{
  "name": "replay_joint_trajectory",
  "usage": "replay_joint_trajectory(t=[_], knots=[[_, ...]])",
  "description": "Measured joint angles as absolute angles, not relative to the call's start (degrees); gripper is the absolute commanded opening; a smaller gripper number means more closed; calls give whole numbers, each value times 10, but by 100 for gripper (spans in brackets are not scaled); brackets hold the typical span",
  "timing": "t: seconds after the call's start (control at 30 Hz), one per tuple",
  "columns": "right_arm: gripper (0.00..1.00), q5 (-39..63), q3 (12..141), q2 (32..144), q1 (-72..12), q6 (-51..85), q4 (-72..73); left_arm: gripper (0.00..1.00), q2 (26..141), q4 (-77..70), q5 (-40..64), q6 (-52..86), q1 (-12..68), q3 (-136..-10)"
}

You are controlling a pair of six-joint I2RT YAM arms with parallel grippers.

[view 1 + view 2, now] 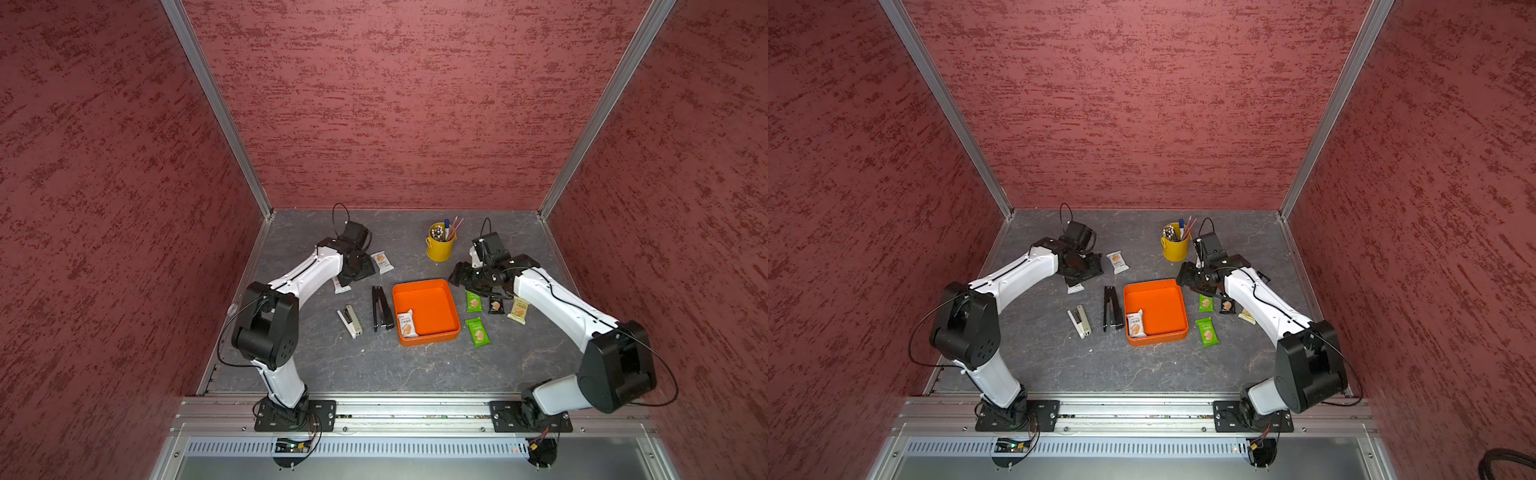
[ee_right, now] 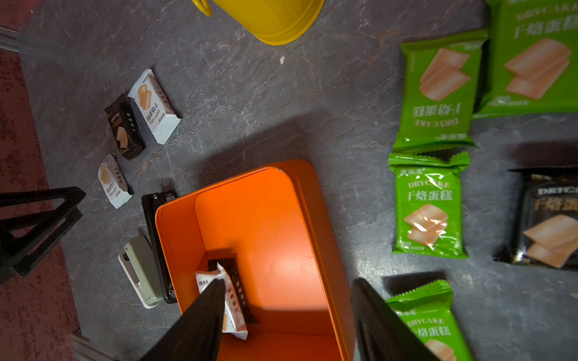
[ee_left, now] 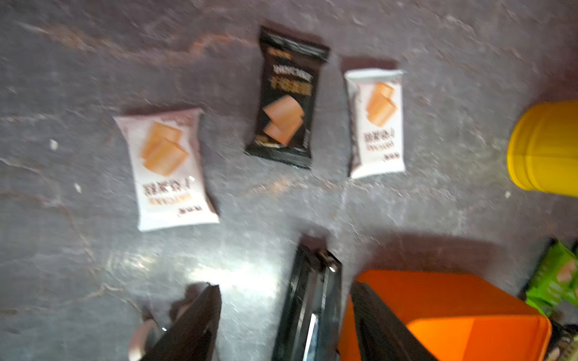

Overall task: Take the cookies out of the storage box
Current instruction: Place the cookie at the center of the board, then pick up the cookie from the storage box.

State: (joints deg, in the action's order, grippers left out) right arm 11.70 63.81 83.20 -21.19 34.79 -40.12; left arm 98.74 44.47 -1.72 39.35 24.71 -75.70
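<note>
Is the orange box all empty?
No, a white cookie packet lies inside the orange box, on top of a black packet.

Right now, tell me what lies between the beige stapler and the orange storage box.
The black stapler lies between the beige stapler and the storage box; both top views show it.

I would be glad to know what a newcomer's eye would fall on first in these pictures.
The bright orange storage box at the scene's centre draws the eye first, with a white cookie packet leaning in its near corner. Next come the green packets lying just outside it, and the yellow pen bucket standing behind.
</note>
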Motion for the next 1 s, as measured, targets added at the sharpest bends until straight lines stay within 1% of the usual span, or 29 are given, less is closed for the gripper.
replay_joint_trajectory(t=[0.27,0.5,0.7,1.0], knots=[[68,132,605,788,-212,320,-401,70,974,463,-52,492,404,-756],[68,148,577,775,-212,301,-401,70,997,511,-83,552,505,-792],[68,159,564,764,-211,293,-400,70,1044,536,-91,583,544,-818],[69,164,554,742,-195,280,-401,72,1116,555,-81,585,552,-874]])
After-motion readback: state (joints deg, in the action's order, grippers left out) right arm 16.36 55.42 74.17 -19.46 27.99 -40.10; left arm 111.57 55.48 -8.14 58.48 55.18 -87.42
